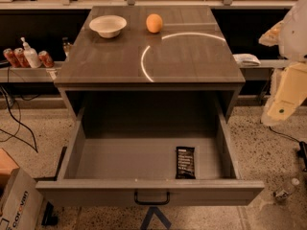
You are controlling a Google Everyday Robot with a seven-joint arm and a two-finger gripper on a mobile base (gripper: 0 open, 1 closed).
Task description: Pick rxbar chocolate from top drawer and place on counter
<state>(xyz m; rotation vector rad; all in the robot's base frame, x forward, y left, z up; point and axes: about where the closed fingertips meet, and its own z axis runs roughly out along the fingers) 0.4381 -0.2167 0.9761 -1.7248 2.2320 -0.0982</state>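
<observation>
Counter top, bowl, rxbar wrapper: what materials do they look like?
Counter: glossy laminate or coated wood, mirrors a bright arc. Bowl: matte white, maybe paper or ceramic. Rxbar chocolate: black printed film, probably. Gripper hangs right of the drawer.

The rxbar chocolate (185, 162), a flat black wrapper with white text, lies on the floor of the pulled-open grey top drawer (76, 150), near its front right, below the glossy counter (192, 56), while my gripper (284, 99) hangs off to the right.
</observation>
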